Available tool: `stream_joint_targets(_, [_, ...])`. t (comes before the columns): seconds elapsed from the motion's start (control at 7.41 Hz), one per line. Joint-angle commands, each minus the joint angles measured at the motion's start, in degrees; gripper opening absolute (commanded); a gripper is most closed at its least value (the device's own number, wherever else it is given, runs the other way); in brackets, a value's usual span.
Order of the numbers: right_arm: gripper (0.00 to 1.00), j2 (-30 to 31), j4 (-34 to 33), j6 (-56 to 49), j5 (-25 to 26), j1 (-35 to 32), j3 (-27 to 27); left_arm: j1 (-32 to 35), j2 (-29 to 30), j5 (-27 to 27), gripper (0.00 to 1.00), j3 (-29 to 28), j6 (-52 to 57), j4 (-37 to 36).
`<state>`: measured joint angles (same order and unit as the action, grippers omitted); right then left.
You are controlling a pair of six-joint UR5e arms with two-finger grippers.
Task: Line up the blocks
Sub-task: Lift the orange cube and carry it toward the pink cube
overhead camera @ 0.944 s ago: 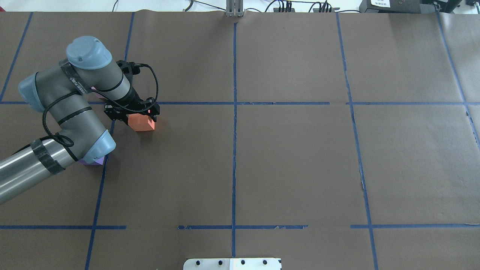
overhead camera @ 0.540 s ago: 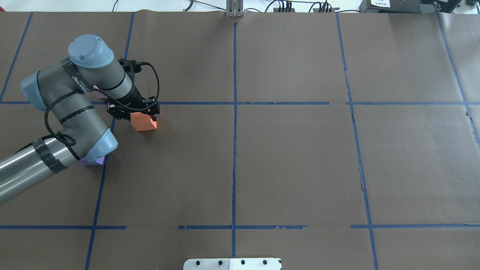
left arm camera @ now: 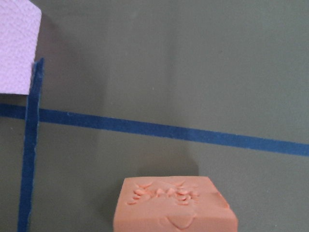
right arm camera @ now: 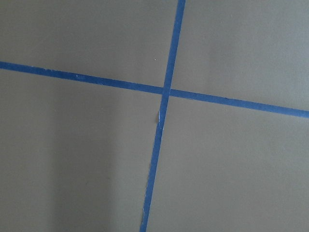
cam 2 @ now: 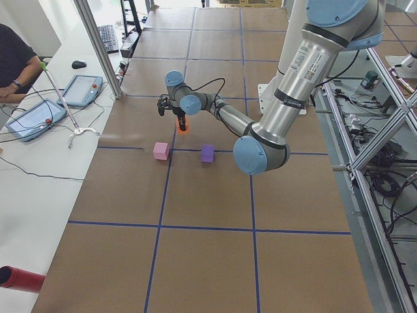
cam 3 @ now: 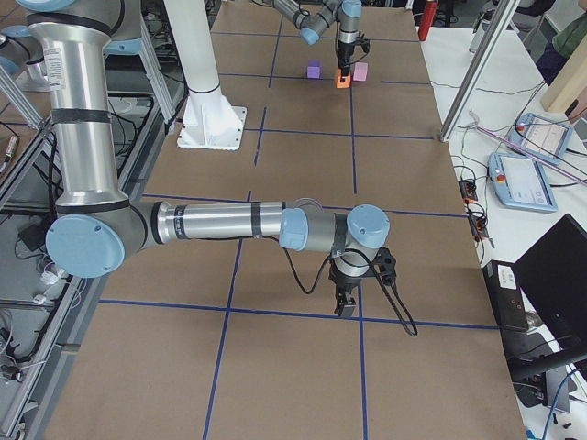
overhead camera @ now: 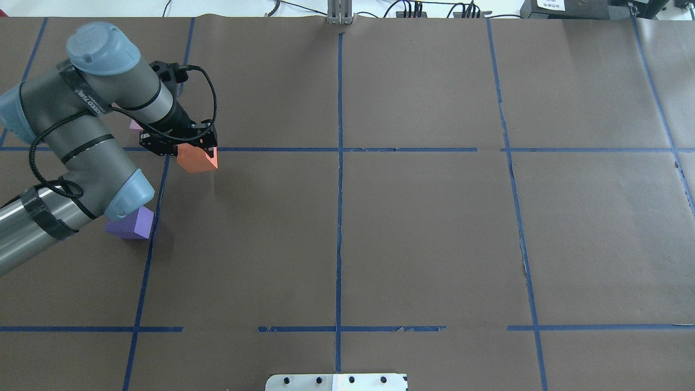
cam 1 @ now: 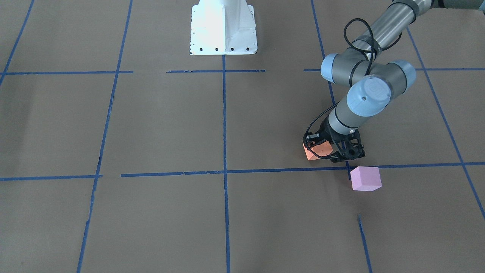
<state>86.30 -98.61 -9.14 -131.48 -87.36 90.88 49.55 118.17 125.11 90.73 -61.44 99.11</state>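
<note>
My left gripper is shut on the orange block and holds it, turned at an angle, low over the brown paper next to a blue tape crossing. The orange block also shows in the front view and at the bottom of the left wrist view. The pale pink block lies just beyond the tape line, mostly hidden by the arm from overhead. The violet block sits nearer the robot, partly under the left elbow. My right gripper hangs far off over bare paper; I cannot tell if it is open.
Brown paper with a blue tape grid covers the table. The white robot base stands at the robot's edge. Cables and equipment line the far edge. The right wrist view shows only a tape crossing.
My left gripper has closed on the orange block and lifted it a little. The violet block shows more from under the elbow.
</note>
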Motion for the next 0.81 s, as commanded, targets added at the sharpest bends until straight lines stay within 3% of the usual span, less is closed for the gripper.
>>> stream_joint_targets(0.0, [1.00,0.0,0.0,0.0,0.0,0.0,0.0,6.0,-2.6,-0.1,0.45,7.2,9.1,-8.2])
stream_joint_targets(0.27, [1.00,0.0,0.0,0.0,0.0,0.0,0.0,8.1,-7.0,-0.3,0.47,9.4,15.7,-9.7])
stream_joint_targets(0.67, [1.00,0.0,0.0,0.0,0.0,0.0,0.0,7.3,-8.7,0.0,0.52,5.3,19.6,-8.8])
